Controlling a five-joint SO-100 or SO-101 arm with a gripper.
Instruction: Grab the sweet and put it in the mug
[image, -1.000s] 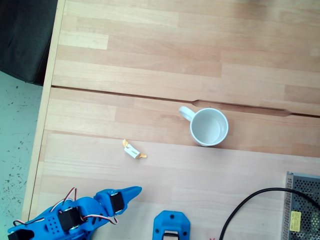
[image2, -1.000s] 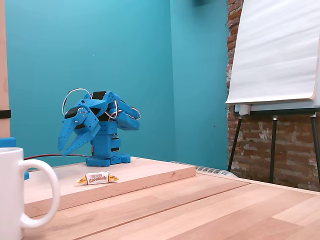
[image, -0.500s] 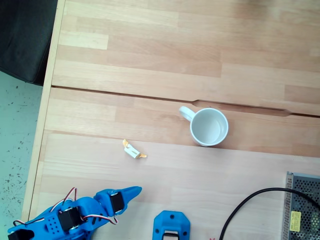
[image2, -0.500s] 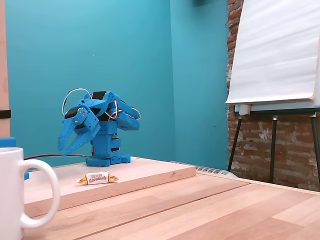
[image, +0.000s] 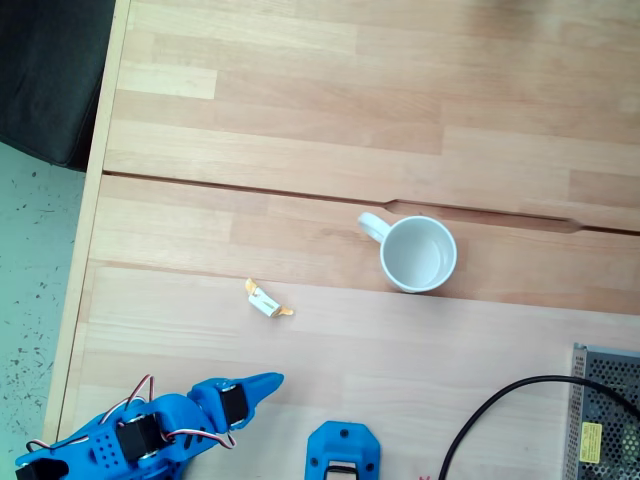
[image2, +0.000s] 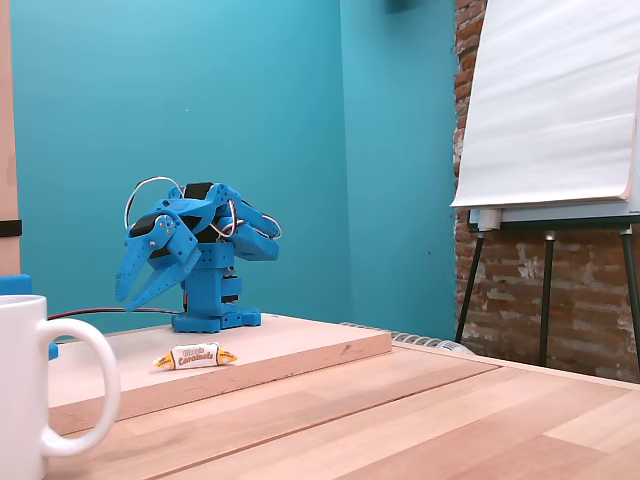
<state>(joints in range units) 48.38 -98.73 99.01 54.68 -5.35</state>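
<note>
The sweet (image: 266, 301), a tiny white wrapped candy with orange twisted ends, lies on the wooden table; in a fixed view at table height the sweet (image2: 195, 356) rests on a raised board in front of the arm. The white mug (image: 452, 255) stands upright to its right, its white inside bare; the mug (image2: 20, 390) also fills the near left corner with its handle toward the sweet. My blue gripper (image: 276, 379) is folded back near the table's front edge, short of the sweet, fingers together and holding nothing. From the side the gripper (image2: 128, 298) points down above the board.
A blue arm base (image: 343, 452) sits at the bottom edge. A black cable (image: 490, 410) curves to a metal box (image: 605, 415) at the bottom right. The table's left edge (image: 95, 200) drops to the floor. A whiteboard on an easel (image2: 550, 110) stands behind the table.
</note>
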